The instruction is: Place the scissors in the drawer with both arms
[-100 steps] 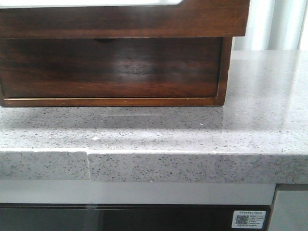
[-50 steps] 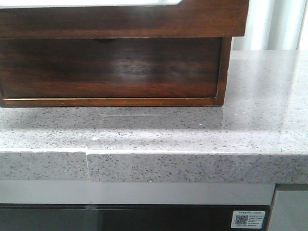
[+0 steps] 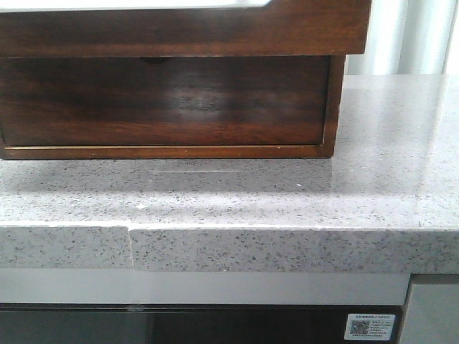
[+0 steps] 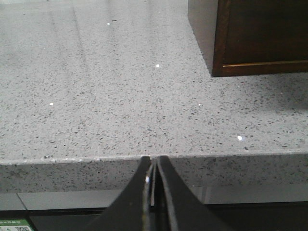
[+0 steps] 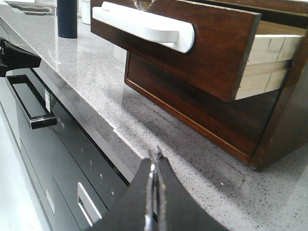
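Observation:
The scissors show in no view. The drawer point(image 5: 211, 43), dark reddish-brown with a white handle point(image 5: 144, 24), stands pulled out of the top of the wooden box point(image 3: 165, 100). In the front view its front point(image 3: 179, 32) overhangs the box. My left gripper point(image 4: 153, 159) is shut and empty, level with the counter's front edge, off the box's left corner point(image 4: 250, 43). My right gripper point(image 5: 155, 161) is shut and empty, low over the counter edge, in front of and below the open drawer. Neither gripper shows in the front view.
The speckled grey stone countertop point(image 3: 287, 201) carries the box. A dark bottle point(image 5: 67, 17) and a white cup point(image 5: 85, 9) stand far back along it. Below the counter is a dark appliance front with a bar handle point(image 5: 29, 106). A black arm part point(image 5: 14, 57) juts in nearby.

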